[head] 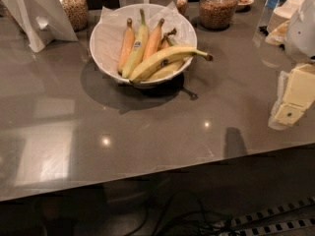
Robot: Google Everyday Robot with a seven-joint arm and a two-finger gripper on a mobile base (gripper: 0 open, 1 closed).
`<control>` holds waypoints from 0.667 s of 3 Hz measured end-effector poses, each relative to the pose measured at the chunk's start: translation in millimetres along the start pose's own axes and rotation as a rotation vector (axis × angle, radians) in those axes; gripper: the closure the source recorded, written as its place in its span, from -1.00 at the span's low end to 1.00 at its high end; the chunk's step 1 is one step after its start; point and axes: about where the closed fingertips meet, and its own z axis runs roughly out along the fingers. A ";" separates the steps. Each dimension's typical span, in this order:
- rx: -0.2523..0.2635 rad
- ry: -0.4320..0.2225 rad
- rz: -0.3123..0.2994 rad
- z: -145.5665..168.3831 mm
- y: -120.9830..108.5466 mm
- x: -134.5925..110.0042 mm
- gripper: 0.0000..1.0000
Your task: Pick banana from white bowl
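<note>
The white bowl (107,37) stands on the grey counter at the back middle, lined with crinkled white paper. The banana (165,58), long, curved and pale yellow with a dark stem tip and a small dark sticker, lies across the front of the bowl with its stem over the right rim. A straighter greenish-yellow banana with a blue sticker (136,45) and two shorter orange-tinted bananas (126,43) lie behind it. My gripper (290,100) is at the right edge of the view, well to the right of the bowl and apart from it.
Glass jars of nuts or cereal (217,6) stand behind the bowl, another jar (73,5) at the back left. A white folded card stand (37,16) is at the far left. Stacked plates (285,14) sit at the back right. The counter's front edge (147,173) runs across the lower view.
</note>
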 end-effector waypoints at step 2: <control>0.020 -0.036 -0.010 -2.7 -4.0 -7.0 -1.00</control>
